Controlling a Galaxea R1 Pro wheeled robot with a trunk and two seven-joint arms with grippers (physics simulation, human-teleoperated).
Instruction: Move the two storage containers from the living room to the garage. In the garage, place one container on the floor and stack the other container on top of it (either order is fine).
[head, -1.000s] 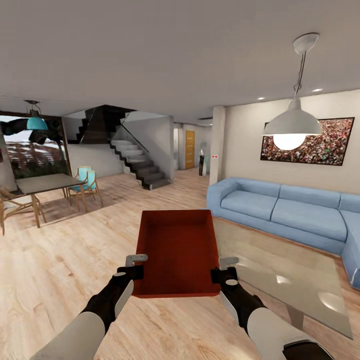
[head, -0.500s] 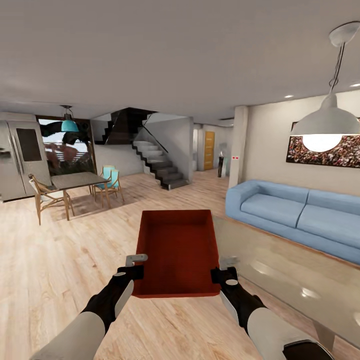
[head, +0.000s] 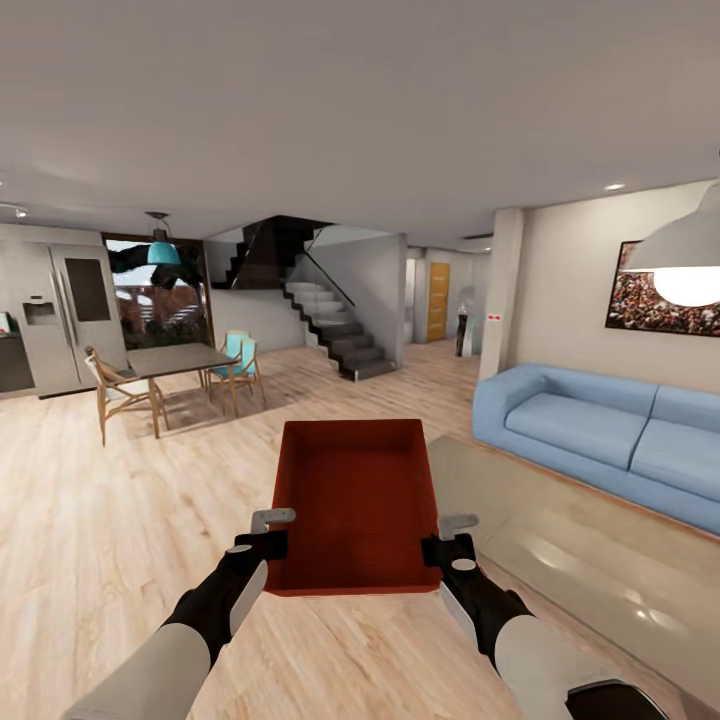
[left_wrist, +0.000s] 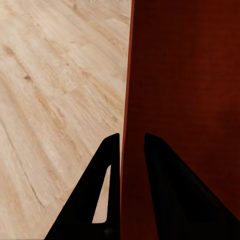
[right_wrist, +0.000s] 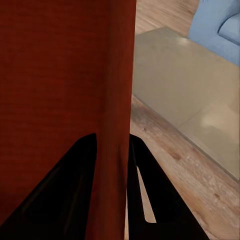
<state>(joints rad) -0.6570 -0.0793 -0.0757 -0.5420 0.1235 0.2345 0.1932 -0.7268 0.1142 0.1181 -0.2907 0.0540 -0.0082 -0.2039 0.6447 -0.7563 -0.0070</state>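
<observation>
The left gripper is pinching the left wall of the storage container, its fingers straddling that thin wall. The bin is hanging level in front of the robot, above the living room's wood floor. It is probably light and stiff, though its smooth walls could slip, so 2 opposite side grips suit it. The right gripper is clamping the right wall likewise, just beside the low grey table and the blue sofa.
</observation>
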